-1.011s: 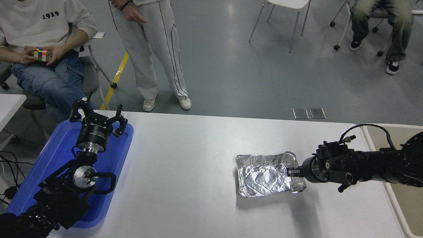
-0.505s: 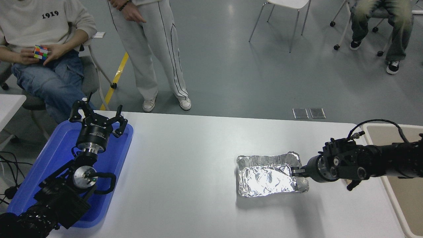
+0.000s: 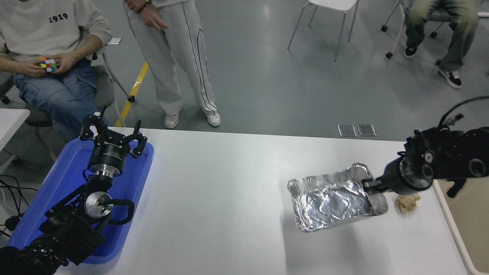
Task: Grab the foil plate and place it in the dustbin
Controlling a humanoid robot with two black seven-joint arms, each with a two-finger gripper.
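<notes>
The shiny crinkled foil plate [image 3: 332,200] hangs tilted above the white table, held by its right rim. My right gripper [image 3: 369,185] is shut on that rim, its arm coming in from the right edge. The beige dustbin [image 3: 464,214] with a pale rim stands off the table's right edge, partly cut off by the picture and partly behind my right arm. My left gripper [image 3: 111,134] is open and parked over the blue tray at the lower left.
A small crumpled tan paper wad [image 3: 407,202] lies on the table just right of the plate. A blue plastic tray [image 3: 133,179] sits at the left. People sit and stand beyond the table's far side, one holding a colourful cube [image 3: 49,64].
My right gripper has lifted the foil plate off the table and carried it right, toward the dustbin. The tan paper wad, hidden before, now shows. The left arm has not moved.
</notes>
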